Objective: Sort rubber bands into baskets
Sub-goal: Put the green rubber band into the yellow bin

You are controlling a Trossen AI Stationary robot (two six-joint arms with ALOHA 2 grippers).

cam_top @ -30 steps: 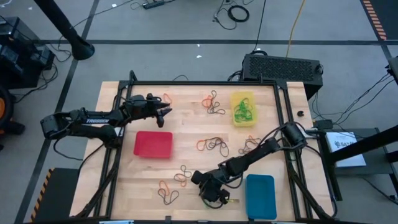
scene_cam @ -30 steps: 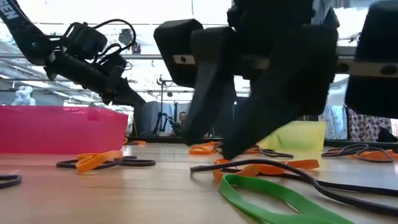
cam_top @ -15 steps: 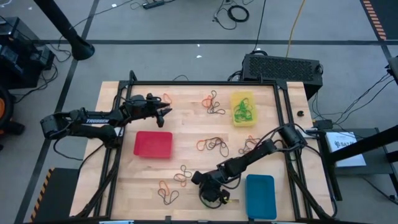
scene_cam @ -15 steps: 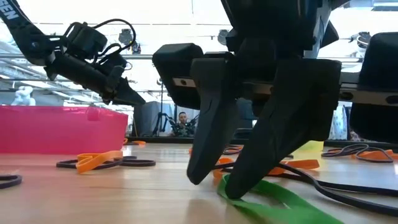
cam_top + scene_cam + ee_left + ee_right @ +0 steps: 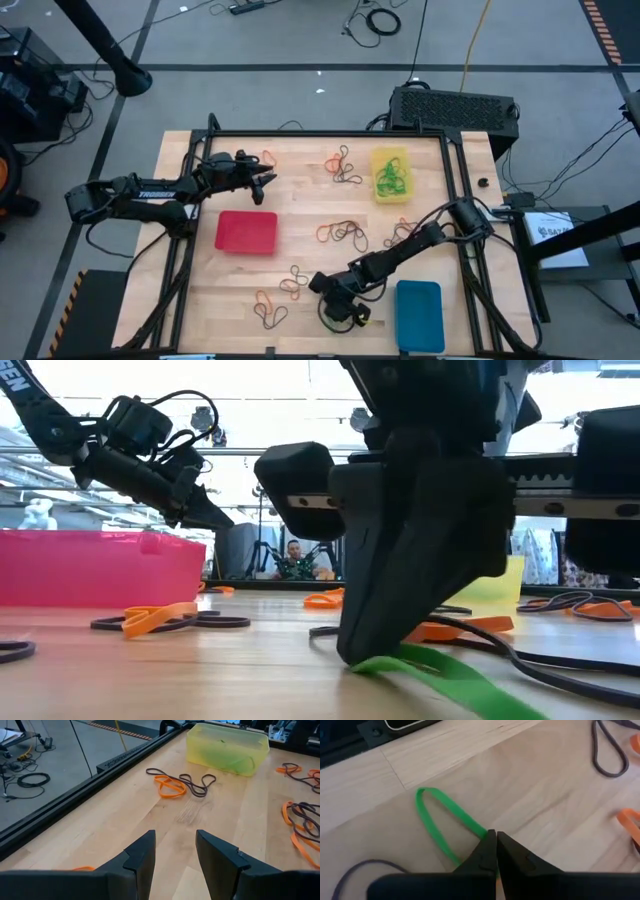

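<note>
My right gripper [image 5: 346,311] is down at the table near the front edge, just left of the blue basket [image 5: 419,314], shut on a green rubber band [image 5: 436,818]. My left gripper [image 5: 270,180] hovers open and empty at the far left, beyond the red basket [image 5: 246,231]; its fingers stand apart in the left wrist view [image 5: 175,837]. The yellow basket [image 5: 391,175] at the far right holds green bands. Orange and dark bands lie loose in several clusters on the table. My right gripper pinches the green band between its two fingertips [image 5: 490,845], where the loop's two strands [image 5: 479,831] run together. The fingers come from above, slanting down, tips at the table [image 5: 372,652]. The free loop end [image 5: 423,795] lies flat on the wood.
Loose band clusters lie at the middle [image 5: 343,234], at the far middle [image 5: 343,166], at the front left [image 5: 275,300] and near the right arm [image 5: 403,234]. A dark band [image 5: 609,750] and orange bands [image 5: 160,618] lie close by. Black rails edge the table.
My right gripper has come down onto the green band near the front edge, and its fingers, open and standing on either side of the band before, have shut on it. The band still lies on the table.
</note>
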